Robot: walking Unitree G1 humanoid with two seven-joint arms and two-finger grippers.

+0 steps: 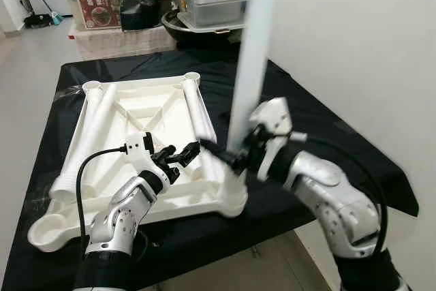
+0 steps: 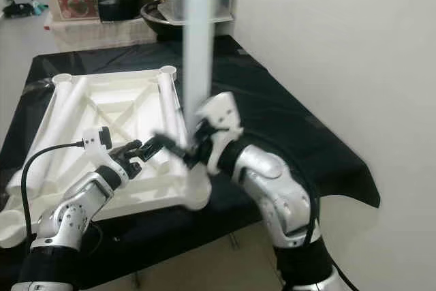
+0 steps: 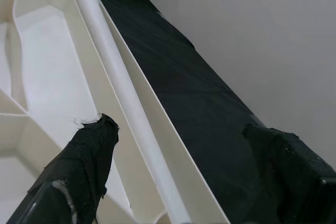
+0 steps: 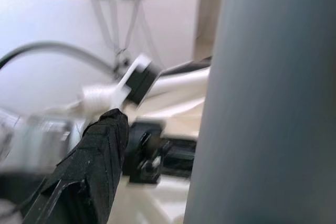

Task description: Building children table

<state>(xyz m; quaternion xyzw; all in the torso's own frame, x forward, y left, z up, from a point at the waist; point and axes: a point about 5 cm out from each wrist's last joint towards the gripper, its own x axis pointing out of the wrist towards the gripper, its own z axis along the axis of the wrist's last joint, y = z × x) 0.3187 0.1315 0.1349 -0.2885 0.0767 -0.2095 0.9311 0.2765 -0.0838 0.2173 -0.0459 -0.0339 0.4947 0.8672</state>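
Desk (image 1: 320,134) under black cloth carries upturned white tabletop (image 1: 146,110), ribs up, corner sockets showing. Loose legs (image 1: 194,110) lie flat inside it, long axes running away from robot. Right end effector (image 1: 238,158) is open beside upright pale leg (image 1: 252,52), axis near vertical, foot in near right corner socket (image 1: 235,202). Left end effector (image 1: 180,155), fingers spread, empty, hovers just beside that leg, over tabletop's right edge.

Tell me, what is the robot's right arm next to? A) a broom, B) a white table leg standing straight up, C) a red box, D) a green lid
B: the right gripper is open beside a white table leg that stands upright at the near corner of the upside-down white tabletop.
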